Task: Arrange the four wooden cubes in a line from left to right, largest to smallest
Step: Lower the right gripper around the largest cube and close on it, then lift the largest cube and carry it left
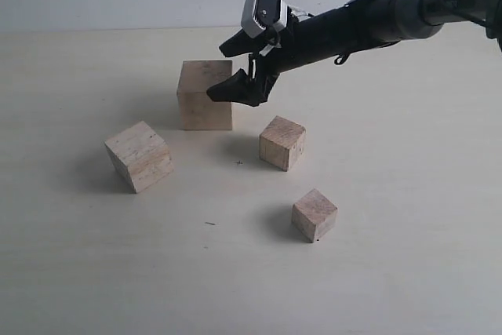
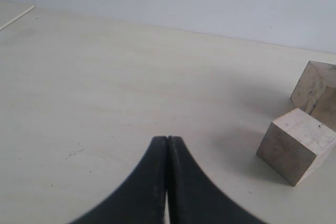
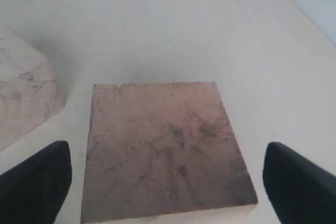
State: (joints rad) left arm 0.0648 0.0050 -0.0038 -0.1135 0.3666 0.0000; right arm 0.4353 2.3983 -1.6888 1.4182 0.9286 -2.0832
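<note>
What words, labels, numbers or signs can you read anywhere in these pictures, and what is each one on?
None: no readable text in any view.
On the largest cube, second-largest cube, third cube and smallest cube: bare wood grain only.
On the right gripper and the silver wrist camera housing: no legible marking.
On the table: only tiny dark specks, not writing.

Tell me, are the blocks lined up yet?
Not yet. The biggest cube, second cube, third cube and smallest cube sit scattered, no row. The right claw hangs open over the biggest cube, not gripping. All four need placing, big to small.
</note>
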